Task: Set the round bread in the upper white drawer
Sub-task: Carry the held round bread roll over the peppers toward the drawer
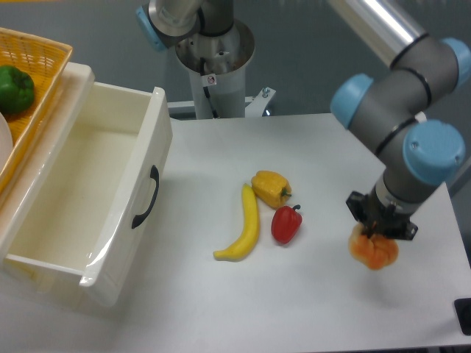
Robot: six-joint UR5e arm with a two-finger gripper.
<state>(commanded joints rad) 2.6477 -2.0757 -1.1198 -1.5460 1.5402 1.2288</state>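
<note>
Bread first: the round bread (374, 251) hangs near the right edge of the worktop (309, 309), toward its front, and your pincer (380, 231) is on top of it, black fingers clamped onto its upper part; the bun is held well up off the surface. Between it and the right edge you have only a narrow strip of worktop. At the left edge stands the upper white drawer (96, 198), pulled open with its cavity facing up, its curved black handle (145, 197) on the front panel that faces the middle of the worktop. Open surface runs from the bread toward that drawer front along the front edge of the worktop. Across the middle lie three items close together: one banana (243, 228), one yellow bell pepper (271, 188) just beside the banana's far tip, and one red pepper (286, 223) just beside the banana on its right. Behind the drawer, at the far left corner, you see one yellow wicker basket (40, 55) holding one green pepper (15, 89). Count, then: one bread, one drawer, one banana, three peppers, one basket.
</note>
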